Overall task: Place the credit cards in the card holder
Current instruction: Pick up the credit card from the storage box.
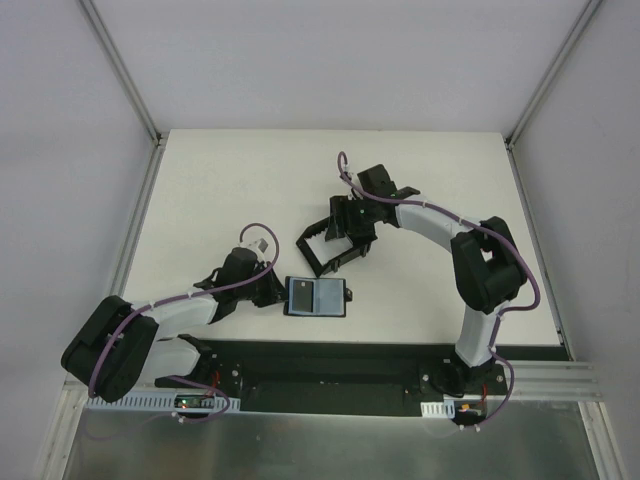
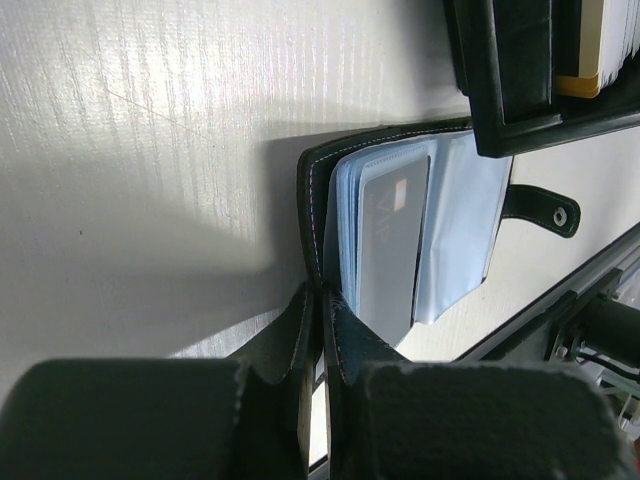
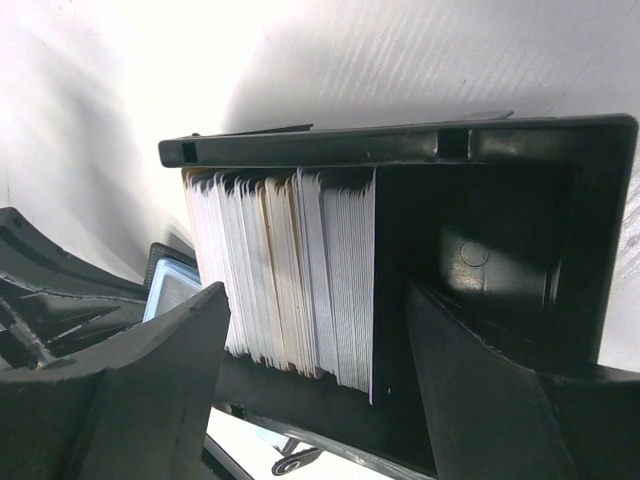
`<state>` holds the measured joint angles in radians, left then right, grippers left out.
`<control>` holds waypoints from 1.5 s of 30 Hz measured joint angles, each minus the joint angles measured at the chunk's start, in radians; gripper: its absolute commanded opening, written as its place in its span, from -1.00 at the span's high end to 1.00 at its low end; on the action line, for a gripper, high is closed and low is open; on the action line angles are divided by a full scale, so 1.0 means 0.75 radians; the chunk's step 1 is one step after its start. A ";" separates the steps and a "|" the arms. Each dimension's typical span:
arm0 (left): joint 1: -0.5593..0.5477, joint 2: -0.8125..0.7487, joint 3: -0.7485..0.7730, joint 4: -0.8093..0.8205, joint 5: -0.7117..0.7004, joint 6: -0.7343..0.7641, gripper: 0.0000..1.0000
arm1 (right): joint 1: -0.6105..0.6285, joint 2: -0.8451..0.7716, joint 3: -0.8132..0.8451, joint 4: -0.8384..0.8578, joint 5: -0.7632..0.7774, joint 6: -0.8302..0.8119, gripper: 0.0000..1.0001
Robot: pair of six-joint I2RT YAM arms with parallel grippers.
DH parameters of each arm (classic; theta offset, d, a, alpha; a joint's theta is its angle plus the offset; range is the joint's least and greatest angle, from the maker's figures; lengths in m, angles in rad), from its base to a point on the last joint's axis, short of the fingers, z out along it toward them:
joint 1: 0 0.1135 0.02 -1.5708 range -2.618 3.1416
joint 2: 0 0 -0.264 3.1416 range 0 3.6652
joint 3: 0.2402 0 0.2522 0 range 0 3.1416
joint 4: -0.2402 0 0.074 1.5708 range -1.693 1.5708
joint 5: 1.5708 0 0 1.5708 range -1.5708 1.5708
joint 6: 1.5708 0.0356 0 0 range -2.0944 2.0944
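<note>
Top external view: the white table (image 1: 220, 180) holds a black tray (image 1: 303, 245), and the card holder (image 1: 315, 296) lies open just beside it. At the tray, the right gripper (image 3: 315, 300) has its jaws wide apart. The credit cards (image 3: 290, 270) stand on edge in the tray, in a stack between the jaws. One finger is in the tray's bare part. The left gripper (image 2: 320, 310) is pinched tight on the card holder's black cover. One grey card (image 2: 388, 250) sits in a clear pocket inside.
</note>
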<state>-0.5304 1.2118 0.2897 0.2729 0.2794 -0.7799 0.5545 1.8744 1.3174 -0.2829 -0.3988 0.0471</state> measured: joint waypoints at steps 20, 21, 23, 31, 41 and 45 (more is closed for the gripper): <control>0.000 0.038 0.018 0.017 0.007 0.009 1.00 | -0.013 -0.032 -0.008 0.013 0.011 0.002 0.72; 0.000 0.039 0.019 0.018 0.007 0.009 1.00 | -0.013 -0.033 -0.008 0.012 0.018 -0.001 0.75; 0.000 0.041 0.020 0.019 0.008 0.009 1.00 | -0.015 -0.033 -0.006 0.006 0.040 -0.013 0.87; 0.000 0.041 0.020 0.019 0.009 0.009 1.00 | -0.012 -0.037 0.067 -0.072 0.121 -0.090 0.99; 0.000 0.040 0.020 0.020 0.010 0.009 1.00 | 0.115 -0.194 0.044 -0.117 0.387 -0.216 0.99; 0.000 0.038 0.020 0.020 0.011 0.010 1.00 | 0.198 -0.403 -0.069 -0.076 0.511 -0.218 0.99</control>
<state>-0.5304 1.2400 0.3046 0.2878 0.2874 -0.7727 0.7029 1.5723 1.2659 -0.3401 -0.0158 -0.1162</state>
